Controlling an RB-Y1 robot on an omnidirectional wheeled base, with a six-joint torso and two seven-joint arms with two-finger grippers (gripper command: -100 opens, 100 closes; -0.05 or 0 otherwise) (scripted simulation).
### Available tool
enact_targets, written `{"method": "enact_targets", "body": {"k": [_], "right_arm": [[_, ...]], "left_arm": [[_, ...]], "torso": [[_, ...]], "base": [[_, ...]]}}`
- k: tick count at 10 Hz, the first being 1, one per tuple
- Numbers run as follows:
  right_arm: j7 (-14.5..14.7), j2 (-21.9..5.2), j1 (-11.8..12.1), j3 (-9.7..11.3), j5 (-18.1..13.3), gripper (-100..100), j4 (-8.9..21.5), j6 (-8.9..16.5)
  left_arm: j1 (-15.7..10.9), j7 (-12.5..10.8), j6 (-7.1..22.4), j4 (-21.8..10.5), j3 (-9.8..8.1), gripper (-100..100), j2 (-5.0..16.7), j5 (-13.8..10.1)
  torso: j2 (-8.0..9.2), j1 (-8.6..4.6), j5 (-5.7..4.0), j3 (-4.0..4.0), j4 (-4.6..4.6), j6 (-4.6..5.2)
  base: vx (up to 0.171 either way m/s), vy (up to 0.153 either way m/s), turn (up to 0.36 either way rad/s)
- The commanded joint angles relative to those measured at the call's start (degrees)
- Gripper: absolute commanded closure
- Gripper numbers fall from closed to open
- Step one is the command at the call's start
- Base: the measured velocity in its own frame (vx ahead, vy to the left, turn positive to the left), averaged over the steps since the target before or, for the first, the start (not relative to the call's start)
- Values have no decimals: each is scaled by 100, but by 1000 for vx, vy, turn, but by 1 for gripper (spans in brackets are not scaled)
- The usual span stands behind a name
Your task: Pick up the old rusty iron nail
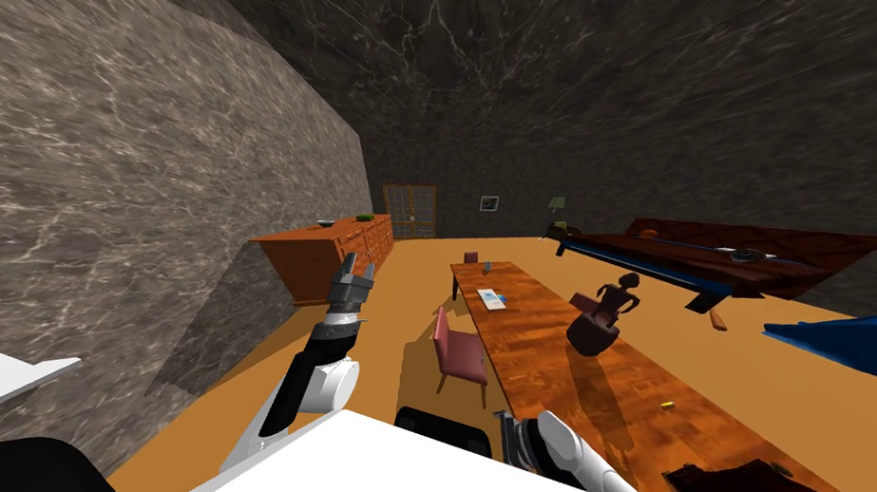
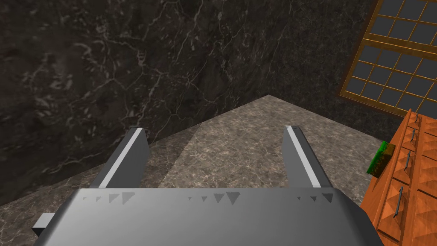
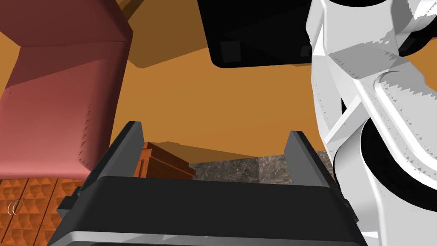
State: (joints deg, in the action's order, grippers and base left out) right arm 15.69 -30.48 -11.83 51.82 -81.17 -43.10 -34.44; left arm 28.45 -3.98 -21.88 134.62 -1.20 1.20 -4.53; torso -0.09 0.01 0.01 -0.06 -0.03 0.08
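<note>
Rust-yellow, small and thin: sliver [image 1: 667, 405] on the long wooden table [image 1: 535, 349], nearer than the dark figurine [image 1: 602, 317] and toward the table's right-hand edge; taken for the nail, though too small to confirm. Lies forward and to the right, flat on the boards, long axis seemingly across the table rather than along it. Closer to the right arm by a good margin. Right gripper [image 3: 215, 133] low beside the table's near end, fingers spread wide with nothing between, aimed at the orange floor and past the pink chair [image 3: 59, 106] rather than at the table top. Calls for lifting that hand above the table's edge, swinging it right and forward, then turning the wrist to straddle the sliver across its short side. Left gripper [image 1: 354, 276] raised on the side away from the table, toward the marble wall, well apart from the sliver; fingers likewise wide and empty in the left wrist view, with a corner of the wooden sideboard [image 2: 409, 179] and a green thing [image 2: 381, 160] on it. From the head view: sliver, table and left arm together. From the right wrist view: closeness of the chair to the open fingers, a likely snag on the way up
</note>
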Motion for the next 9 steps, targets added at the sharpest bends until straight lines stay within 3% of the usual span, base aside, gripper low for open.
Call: {"method": "enact_targets", "body": {"k": [1,2,4,6,9], "right_arm": [[56,-96,-78,174,-282,-100,259,12],[56,-96,-78,174,-282,-100,259,12],[41,-217,-228,476,-693,-100,631,58],[41,-217,-228,476,-729,-100,631,58],[10,-360,-393,835,-1255,-100,1052,122]], "left_arm": [[0,0,0,0,0,0,0,0],[0,0,0,0,0,0,0,0],[0,0,0,0,0,0,0,0],[0,0,0,0,0,0,0,0],[0,0,0,0,0,0,0,0]], "torso": [[0,0,0,0,0,0],[0,-1,1,0,1,0],[-4,-2,0,-2,0,-2],[-2,-4,0,-1,0,2],[0,-2,0,1,1,0]], "base": [[34,-14,78],[34,-18,54],[50,-23,138],[25,-16,3],[35,-21,100]]}}
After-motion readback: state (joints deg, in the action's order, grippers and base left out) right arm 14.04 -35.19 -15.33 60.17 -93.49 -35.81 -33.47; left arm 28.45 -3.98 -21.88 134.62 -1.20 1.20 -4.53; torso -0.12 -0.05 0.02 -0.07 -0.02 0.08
